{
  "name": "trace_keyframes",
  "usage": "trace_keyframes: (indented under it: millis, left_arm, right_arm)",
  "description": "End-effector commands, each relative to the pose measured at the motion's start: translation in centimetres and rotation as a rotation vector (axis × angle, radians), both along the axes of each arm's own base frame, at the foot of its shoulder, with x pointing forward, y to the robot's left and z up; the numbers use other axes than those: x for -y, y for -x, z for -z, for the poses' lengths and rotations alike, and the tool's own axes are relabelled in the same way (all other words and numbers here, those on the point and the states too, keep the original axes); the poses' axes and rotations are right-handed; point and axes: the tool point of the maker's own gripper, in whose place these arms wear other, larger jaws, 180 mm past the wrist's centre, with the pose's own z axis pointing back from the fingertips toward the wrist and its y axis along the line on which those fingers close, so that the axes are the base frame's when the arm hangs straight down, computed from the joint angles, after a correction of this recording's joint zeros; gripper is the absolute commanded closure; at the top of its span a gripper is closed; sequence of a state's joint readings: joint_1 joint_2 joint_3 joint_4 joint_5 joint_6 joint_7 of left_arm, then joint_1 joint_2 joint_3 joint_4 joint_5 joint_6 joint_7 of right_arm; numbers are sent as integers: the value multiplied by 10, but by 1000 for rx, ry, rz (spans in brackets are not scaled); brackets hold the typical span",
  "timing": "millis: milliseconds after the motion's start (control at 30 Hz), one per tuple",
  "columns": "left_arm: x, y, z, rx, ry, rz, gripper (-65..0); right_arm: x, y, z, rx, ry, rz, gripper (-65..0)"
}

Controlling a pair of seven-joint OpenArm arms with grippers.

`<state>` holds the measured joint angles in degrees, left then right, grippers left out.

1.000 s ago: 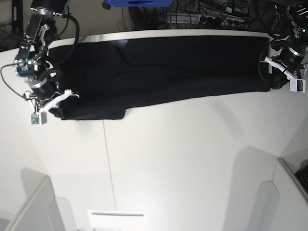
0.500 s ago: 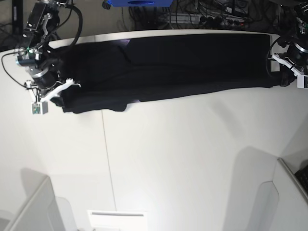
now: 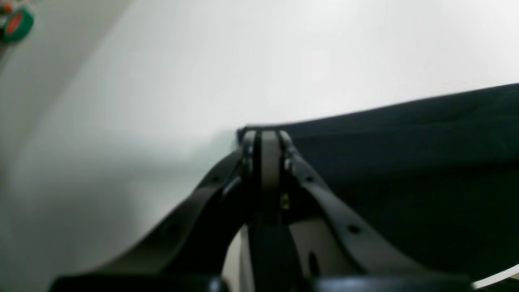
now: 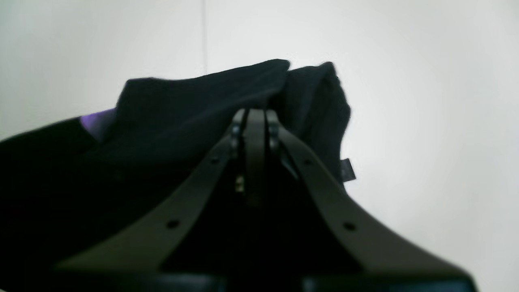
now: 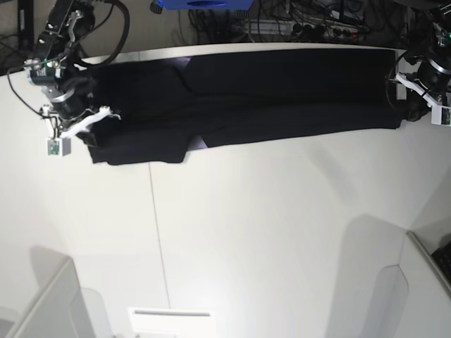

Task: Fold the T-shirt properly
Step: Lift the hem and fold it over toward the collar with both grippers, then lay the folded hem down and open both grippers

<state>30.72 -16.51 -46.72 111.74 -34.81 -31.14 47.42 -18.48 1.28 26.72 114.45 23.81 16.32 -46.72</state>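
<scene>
The black T-shirt (image 5: 268, 91) lies as a long band along the far side of the white table (image 5: 268, 225). A sliver of purple print (image 5: 202, 144) shows at its near edge. My right gripper (image 5: 88, 134) holds the band's left end. In the right wrist view the jaws (image 4: 251, 115) are shut on a bunched fold of T-shirt (image 4: 182, 113), with purple print (image 4: 95, 121) beside it. My left gripper (image 5: 409, 109) is at the right end. In the left wrist view it (image 3: 262, 136) is shut on the T-shirt's (image 3: 405, 162) corner edge.
A thin seam (image 5: 156, 232) runs across the table. Cables (image 5: 310, 24) and a blue object (image 5: 201, 4) lie behind the far edge. White partitions stand at the near left (image 5: 49, 303) and near right (image 5: 423, 282). A green tape roll (image 3: 16, 24) shows in the left wrist view.
Both grippers have moved toward the table's far edge, pulling the T-shirt's ends with them. The band's near edge now lies farther back.
</scene>
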Motion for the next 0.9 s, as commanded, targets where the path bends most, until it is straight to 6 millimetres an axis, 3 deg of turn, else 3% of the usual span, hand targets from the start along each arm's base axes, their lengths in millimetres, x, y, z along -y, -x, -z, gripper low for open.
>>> trace_keyframes:
  millis: [0,267,567,867]
  left_arm:
    - [-2,-6,-13,43,-15,10,0]
    - [-1,-6,-12,41,-13,10,0]
    - [-2,16,0,-28,-16,9,0]
    - [-2,28,8,-73,-19,10,0]
  right_arm:
    - [6,-2,-12,46,-2,15,0]
    - [13,24,-7,14,-146,66,0]
    - [10,50,8,-61,-156,70,0]
    - [11,56,13,-82,-153,74,0]
